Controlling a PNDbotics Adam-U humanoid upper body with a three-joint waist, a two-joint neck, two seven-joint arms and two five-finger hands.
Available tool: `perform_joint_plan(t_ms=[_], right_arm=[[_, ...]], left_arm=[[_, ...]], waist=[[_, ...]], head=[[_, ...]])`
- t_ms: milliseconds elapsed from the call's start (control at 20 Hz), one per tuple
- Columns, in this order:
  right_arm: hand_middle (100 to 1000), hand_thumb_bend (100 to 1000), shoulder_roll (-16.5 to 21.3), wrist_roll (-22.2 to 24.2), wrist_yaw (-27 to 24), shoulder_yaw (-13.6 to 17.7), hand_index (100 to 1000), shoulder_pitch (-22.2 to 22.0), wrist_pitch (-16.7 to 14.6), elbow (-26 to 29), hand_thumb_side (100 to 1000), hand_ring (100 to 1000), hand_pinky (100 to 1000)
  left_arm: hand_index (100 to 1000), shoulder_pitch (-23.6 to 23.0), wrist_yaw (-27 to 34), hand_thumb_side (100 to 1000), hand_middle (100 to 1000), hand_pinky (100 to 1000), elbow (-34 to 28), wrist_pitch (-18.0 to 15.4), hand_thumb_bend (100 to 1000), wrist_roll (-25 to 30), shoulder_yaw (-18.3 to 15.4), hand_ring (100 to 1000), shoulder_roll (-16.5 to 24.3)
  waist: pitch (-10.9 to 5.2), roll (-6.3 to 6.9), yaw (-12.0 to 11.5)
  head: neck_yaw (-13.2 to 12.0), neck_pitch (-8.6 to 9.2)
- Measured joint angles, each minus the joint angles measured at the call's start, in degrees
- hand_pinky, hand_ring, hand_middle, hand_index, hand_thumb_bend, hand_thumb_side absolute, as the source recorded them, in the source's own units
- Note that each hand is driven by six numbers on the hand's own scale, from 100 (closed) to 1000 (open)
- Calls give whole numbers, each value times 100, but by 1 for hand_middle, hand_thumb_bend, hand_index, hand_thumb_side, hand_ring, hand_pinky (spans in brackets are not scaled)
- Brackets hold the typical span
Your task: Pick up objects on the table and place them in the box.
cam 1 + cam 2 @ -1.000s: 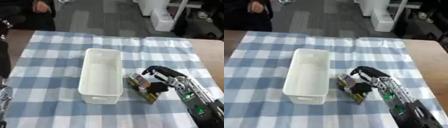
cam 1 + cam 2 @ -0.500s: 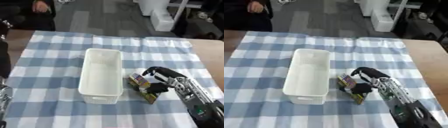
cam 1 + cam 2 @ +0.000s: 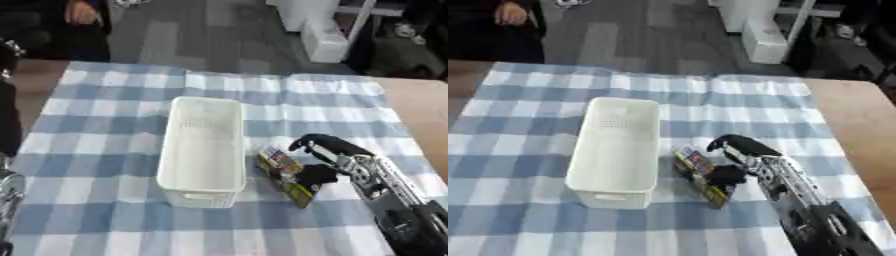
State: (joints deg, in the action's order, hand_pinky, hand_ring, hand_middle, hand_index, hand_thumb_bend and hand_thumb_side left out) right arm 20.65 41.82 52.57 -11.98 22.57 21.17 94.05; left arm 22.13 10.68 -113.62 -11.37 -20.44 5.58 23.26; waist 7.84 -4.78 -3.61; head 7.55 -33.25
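A white perforated plastic box point(image 3: 203, 145) stands lengthwise on the blue-and-white checked tablecloth point(image 3: 105, 105). Just right of it lies a flat colourful printed packet point(image 3: 284, 175), its long axis slanting from near the box toward the lower right. The right hand point(image 3: 325, 159) arches over it, fingers curled, thumb reaching across the packet's middle.
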Motion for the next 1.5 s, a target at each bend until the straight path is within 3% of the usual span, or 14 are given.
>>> perform_joint_plan(t_ms=[1500], right_arm=[[878,648,-47,53,153,-37,872,51,-50,-527,704,840,801]], left_arm=[[856,1,0,950,795,672,0,0,611,0,0,716,0]], waist=[[-4,-2,-8]], head=[[-1,-1]])
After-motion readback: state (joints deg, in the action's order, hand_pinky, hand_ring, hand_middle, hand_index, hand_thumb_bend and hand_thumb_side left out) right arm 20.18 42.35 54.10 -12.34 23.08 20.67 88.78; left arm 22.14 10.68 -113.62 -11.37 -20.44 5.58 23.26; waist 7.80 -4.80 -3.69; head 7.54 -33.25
